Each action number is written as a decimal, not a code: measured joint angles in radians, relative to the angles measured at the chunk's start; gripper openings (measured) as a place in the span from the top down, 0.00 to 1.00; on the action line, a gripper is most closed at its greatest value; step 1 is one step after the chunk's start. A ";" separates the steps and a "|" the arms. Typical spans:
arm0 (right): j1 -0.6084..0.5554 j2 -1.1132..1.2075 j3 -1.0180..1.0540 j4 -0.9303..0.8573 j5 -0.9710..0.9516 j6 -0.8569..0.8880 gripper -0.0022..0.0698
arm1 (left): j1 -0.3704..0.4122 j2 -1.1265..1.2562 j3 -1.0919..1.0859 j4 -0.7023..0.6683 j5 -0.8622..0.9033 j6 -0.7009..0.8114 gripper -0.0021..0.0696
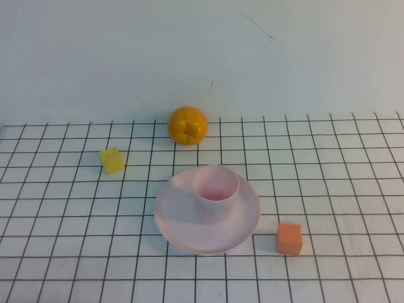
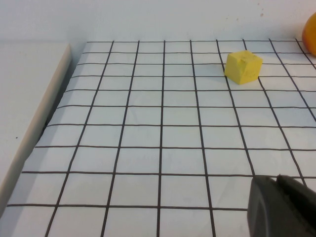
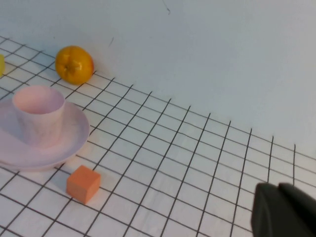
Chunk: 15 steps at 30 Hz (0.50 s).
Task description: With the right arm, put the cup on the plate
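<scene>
Neither gripper appears in the high view. The cup (image 1: 216,191), a matte pale pink tapered tumbler, stands upright on the plate (image 1: 177,221) with its long axis vertical and mouth up. The round, shallow, low-rimmed plate lies near the centre of the gridded worktop (image 1: 353,189). An orange fruit (image 1: 187,125) sits toward the far edge, a yellow cube (image 1: 112,160) to the left, and an orange cube (image 1: 289,238) beside the plate's right rim.

Left wrist view: only a dark part of the left gripper (image 2: 284,207) shows; its opening cannot be told.

Right wrist view: the right gripper (image 3: 285,211) is likewise partly visible, well apart from the cup, holding nothing visible.
</scene>
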 joint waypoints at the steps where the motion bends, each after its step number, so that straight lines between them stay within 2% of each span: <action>1: 0.000 -0.042 0.032 0.006 0.000 0.002 0.97 | 0.000 0.000 0.000 0.000 0.000 0.000 0.97; 8: 0.000 -0.248 0.158 0.020 0.019 0.004 0.97 | 0.000 0.000 0.000 0.000 0.000 0.000 0.98; 15: 0.000 -0.288 0.170 0.036 0.039 0.009 0.97 | 0.000 0.000 0.000 0.000 0.000 0.000 0.98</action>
